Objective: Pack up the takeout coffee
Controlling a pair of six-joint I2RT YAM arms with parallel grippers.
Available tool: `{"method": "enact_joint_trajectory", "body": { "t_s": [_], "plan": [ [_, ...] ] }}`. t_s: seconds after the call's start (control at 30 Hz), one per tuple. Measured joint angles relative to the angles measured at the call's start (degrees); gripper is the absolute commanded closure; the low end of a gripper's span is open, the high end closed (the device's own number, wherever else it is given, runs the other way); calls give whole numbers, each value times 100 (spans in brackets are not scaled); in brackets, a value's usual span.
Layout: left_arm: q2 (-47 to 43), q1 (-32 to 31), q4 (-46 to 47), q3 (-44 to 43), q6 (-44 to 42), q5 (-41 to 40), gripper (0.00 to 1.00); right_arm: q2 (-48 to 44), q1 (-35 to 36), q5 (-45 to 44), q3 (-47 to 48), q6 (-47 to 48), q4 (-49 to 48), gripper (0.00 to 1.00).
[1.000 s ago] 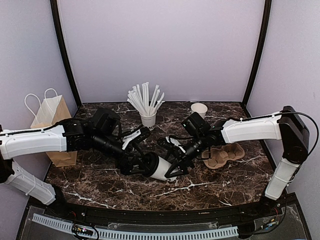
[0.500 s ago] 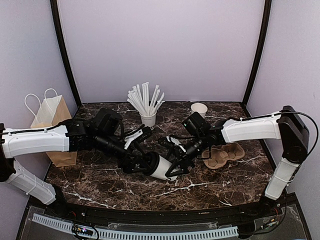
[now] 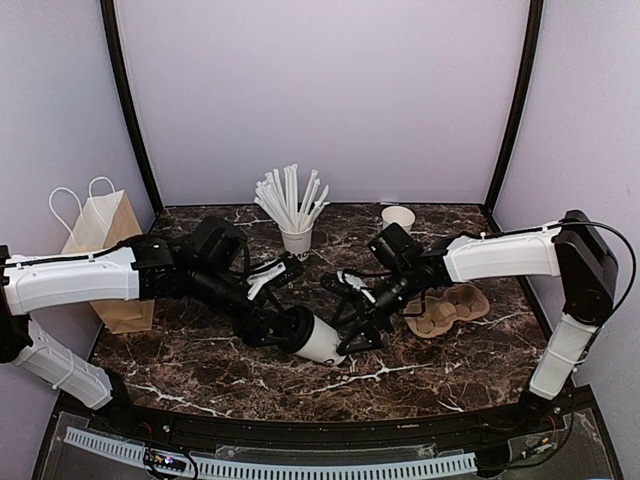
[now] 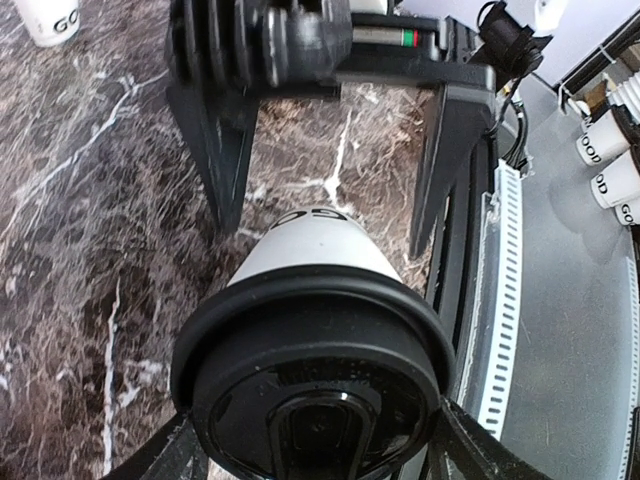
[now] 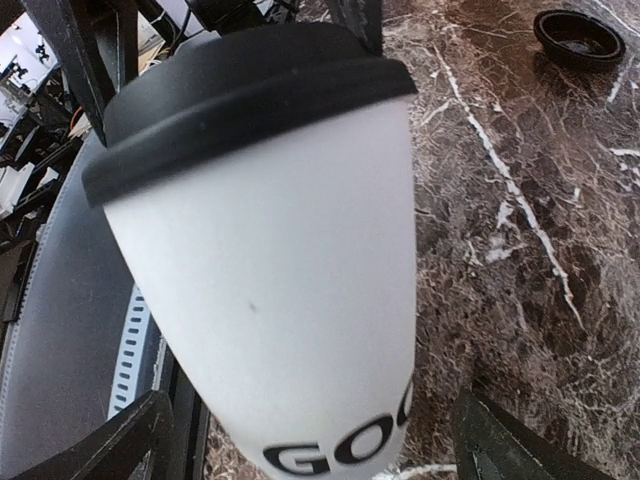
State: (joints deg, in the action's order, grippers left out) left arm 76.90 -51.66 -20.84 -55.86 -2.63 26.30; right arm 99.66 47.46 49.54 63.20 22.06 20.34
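Observation:
The takeout coffee [image 3: 320, 340], a white cup with dark lettering and a black lid, hangs tilted above the marble table [image 3: 200, 370] between both grippers. My left gripper [image 3: 283, 328] is shut on its lid end. In the left wrist view the lid [image 4: 315, 380] fills the space between my left gripper's [image 4: 312, 455] fingers. My right gripper [image 3: 352, 330] is open around the cup's base. In the right wrist view the cup [image 5: 280, 280] stands between my right gripper's [image 5: 310, 445] fingers, with gaps on both sides. Those fingers [image 4: 222, 150] also show in the left wrist view.
A white cup of straws [image 3: 296, 238] and a plain white cup [image 3: 398, 217] stand at the back. A brown paper bag [image 3: 105, 250] is at the left edge. A cardboard cup carrier [image 3: 445, 310] lies at the right. A loose black lid [image 5: 578, 38] lies on the table.
The left gripper and the cup have hardly shifted and the cup tilts about the same. The right gripper stays around the cup's base.

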Motion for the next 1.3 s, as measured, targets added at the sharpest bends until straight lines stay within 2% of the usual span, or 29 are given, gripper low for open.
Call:
{"method": "enact_joint_trajectory", "body": {
  "t_s": [0.3,0.57,0.67,0.7,0.73,0.77,0.83,1.13,1.23,1.3],
  "plan": [
    [127,0,-1480,-636,-133,-669,33,-2,-667,63,35,280,457,1],
    [1224,-87,-2752,-1762,-317,-1231,31,-2,-820,256,35,136,424,1],
    [1534,-164,-3051,-2129,-387,-1388,23,0,-820,323,35,94,382,1],
    [1648,-195,-3176,-2280,-422,-1449,11,-2,-820,330,35,90,376,1],
    [1731,-205,-3252,-2393,-439,-1504,6,0,-820,339,35,72,372,1],
    [1801,-251,-3307,-2483,-474,-1545,2,0,-820,341,35,68,369,1],
    [1941,-339,-3418,-2667,-516,-1700,1,0,-820,343,35,37,369,1],
    [1980,-490,-3488,-2876,-645,-2107,1,24,-820,435,37,15,426,3],
    [1628,-487,-3272,-2813,-610,-2197,1,26,-820,452,72,7,525,4],
    [1091,-487,-2909,-2535,-461,-2269,1,37,-820,428,120,-48,568,6]
  ]
}}
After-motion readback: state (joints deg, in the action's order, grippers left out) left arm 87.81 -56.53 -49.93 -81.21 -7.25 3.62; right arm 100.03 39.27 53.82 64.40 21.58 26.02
